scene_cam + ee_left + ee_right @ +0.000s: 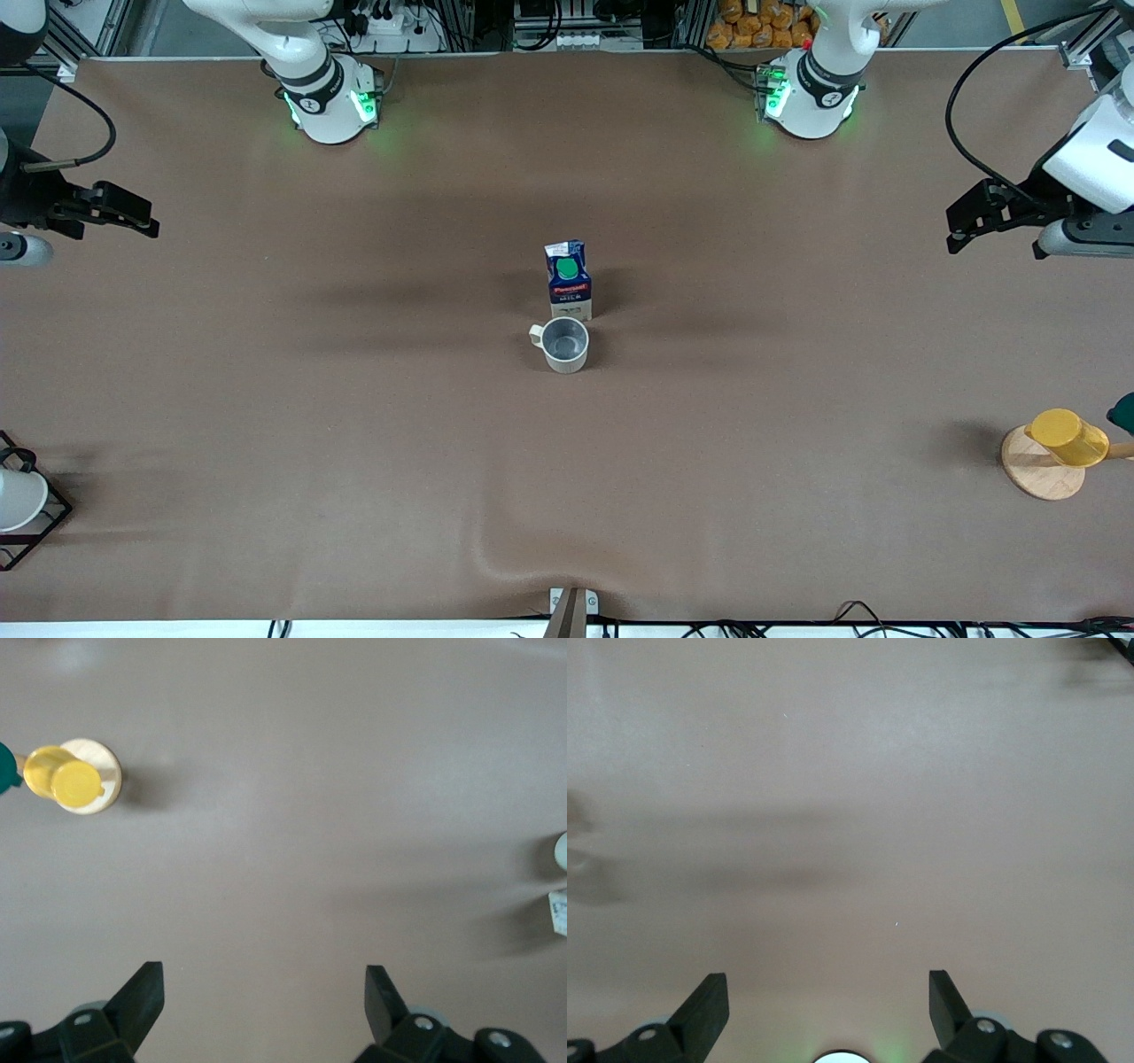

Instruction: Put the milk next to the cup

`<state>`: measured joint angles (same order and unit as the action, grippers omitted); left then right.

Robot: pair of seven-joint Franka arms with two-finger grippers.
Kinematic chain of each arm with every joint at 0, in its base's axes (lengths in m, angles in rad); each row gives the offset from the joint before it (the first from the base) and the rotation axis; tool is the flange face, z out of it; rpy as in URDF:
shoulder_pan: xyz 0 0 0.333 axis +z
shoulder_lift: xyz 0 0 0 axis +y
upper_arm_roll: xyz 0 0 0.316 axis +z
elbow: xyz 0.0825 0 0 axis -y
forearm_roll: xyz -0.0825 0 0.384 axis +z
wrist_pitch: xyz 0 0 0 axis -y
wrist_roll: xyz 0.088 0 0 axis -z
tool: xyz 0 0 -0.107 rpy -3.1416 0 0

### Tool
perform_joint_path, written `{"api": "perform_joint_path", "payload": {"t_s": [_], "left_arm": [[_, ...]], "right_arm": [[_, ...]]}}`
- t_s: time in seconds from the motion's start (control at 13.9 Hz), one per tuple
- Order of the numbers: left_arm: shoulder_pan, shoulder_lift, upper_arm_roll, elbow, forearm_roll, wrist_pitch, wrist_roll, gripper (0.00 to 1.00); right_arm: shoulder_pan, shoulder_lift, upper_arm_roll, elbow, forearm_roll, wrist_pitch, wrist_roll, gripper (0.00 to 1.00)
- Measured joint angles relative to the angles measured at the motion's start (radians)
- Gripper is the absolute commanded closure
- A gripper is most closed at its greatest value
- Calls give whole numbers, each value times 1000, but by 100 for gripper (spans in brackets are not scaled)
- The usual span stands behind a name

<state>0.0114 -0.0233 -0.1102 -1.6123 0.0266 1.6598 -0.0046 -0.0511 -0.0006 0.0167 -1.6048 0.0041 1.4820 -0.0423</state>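
Note:
The milk (568,282), a dark blue carton with a green cap, stands upright mid-table. The cup (563,345), a beige mug with a grey inside, stands right beside it, nearer the front camera, almost touching. Slivers of the cup (561,850) and the milk (559,908) show at the edge of the left wrist view. My left gripper (955,229) (264,988) hangs open and empty over the left arm's end of the table. My right gripper (146,220) (828,992) hangs open and empty over the right arm's end. Both are well away from the milk.
A yellow cup (1067,437) (66,780) hangs on a wooden stand with a round base at the left arm's end, with a dark green thing (1123,412) beside it. A black wire rack (40,523) with a white cup (18,498) stands at the right arm's end.

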Motion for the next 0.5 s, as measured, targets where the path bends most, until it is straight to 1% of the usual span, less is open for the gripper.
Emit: {"api": "perform_joint_path", "payload": {"t_s": [0.29,0.5], "left_arm": [[0,0,-2,-2,0,-60,1,0],[0,1,-1,1,0,-71,2,0]], "right_arm": [[0,0,0,-3,0,0,0,0],[0,0,0,-3,0,0,0,0]]}}
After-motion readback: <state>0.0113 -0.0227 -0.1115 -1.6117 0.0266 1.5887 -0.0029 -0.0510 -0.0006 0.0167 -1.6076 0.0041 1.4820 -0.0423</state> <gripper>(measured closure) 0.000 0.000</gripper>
